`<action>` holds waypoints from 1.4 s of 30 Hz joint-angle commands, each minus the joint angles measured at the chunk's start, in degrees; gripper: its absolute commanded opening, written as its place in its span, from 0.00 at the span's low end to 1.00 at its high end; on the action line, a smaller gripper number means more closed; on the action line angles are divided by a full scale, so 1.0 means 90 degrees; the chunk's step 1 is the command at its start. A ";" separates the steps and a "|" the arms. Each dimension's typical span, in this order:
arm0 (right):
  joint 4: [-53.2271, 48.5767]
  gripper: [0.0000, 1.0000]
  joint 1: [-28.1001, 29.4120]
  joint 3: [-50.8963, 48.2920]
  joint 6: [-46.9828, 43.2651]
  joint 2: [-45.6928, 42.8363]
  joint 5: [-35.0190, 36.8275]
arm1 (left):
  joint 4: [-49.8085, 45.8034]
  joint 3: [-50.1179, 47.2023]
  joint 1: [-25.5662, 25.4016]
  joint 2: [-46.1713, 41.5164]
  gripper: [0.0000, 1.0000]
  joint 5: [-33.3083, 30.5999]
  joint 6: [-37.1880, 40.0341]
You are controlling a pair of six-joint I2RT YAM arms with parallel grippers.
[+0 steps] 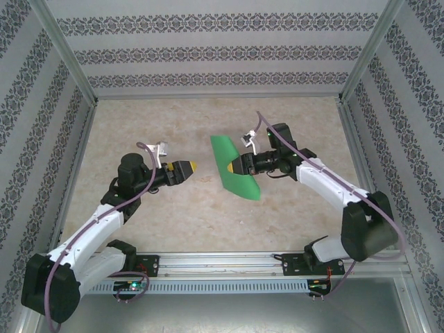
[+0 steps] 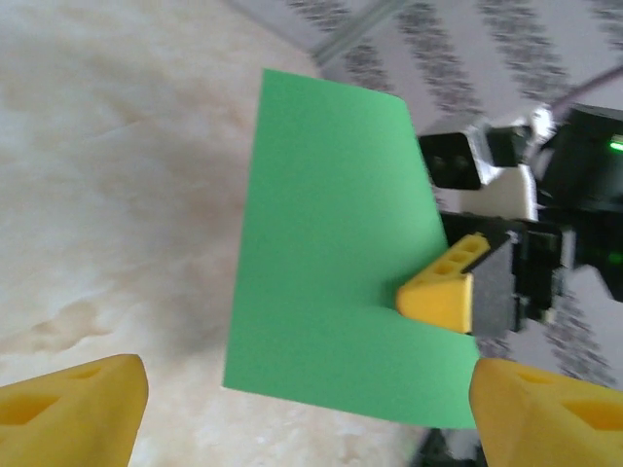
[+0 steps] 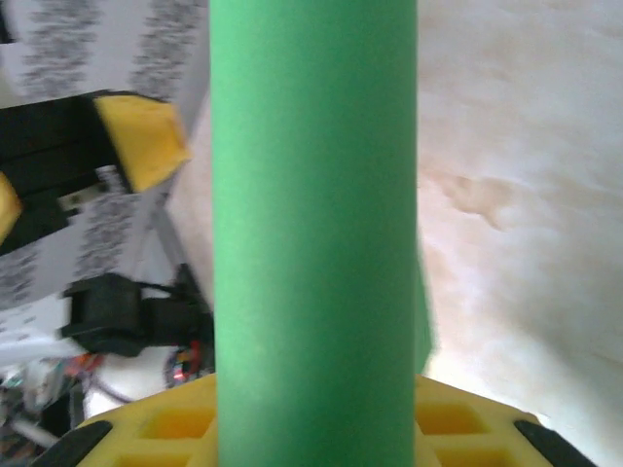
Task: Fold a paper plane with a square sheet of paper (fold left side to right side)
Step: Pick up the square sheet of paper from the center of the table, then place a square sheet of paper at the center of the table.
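I'm holding the thin, floppy paper [image 1: 223, 151] near the table's [image 1: 139, 125] middle, right gripper [image 1: 231, 166] pinching its edge, left gripper [image 1: 187, 167] hovering open

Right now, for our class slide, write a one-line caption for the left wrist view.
Right end effector pinches an edge of the green paper; the open left end effector faces it.

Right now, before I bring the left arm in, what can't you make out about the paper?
Right wrist view: sheet blurred near the lens, top and bottom cut off; creases unreadable.
Left wrist view: the right gripper's rear finger is hidden behind the sheet.
Top view: whether the sheet's lower edge touches the table is too small to tell.
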 commanded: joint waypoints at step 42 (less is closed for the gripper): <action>-0.0700 0.70 -0.0192 -0.0371 0.0253 -0.0861 0.2893 | -0.0018 0.0655 -0.0437 0.2814 0.01 0.0259 -0.0408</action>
